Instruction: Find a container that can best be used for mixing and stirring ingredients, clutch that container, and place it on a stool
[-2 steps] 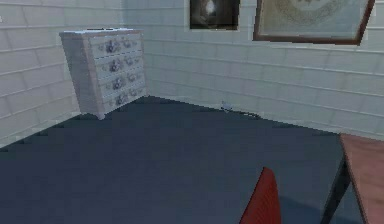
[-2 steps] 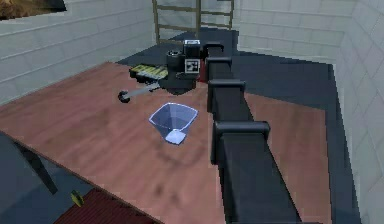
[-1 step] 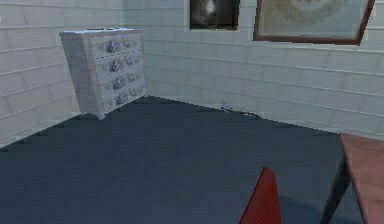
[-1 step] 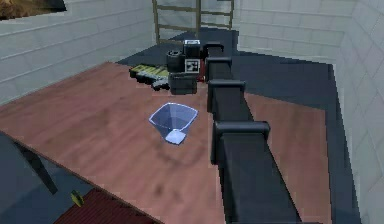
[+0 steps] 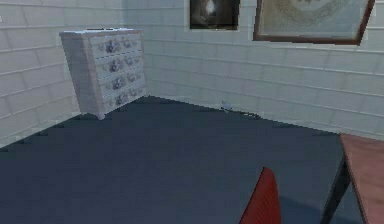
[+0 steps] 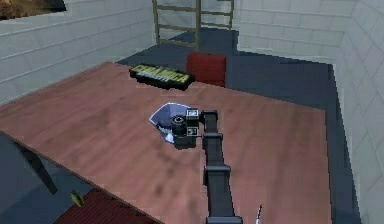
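Note:
A large brown wooden table point(image 6: 90, 125) runs across the arm side view. My arm reaches out over it, and the gripper point(image 6: 176, 130) ends near the table's middle. A pale blue and white bowl-like thing point(image 6: 163, 115) lies right at the gripper's far end, on or just above the tabletop. I cannot tell whether the gripper holds anything. The table's corner point(image 5: 366, 165) shows again at the forward view's right edge.
A flat dark tray-like thing with yellow-green marks point(image 6: 160, 73) lies near the table's far edge, with a red chair point(image 6: 207, 68) and a wooden ladder shelf point(image 6: 190, 20) behind. Ahead stand a white dresser point(image 5: 105, 68), dark floor, two wall pictures point(image 5: 310, 20) and a red chair back point(image 5: 262, 200).

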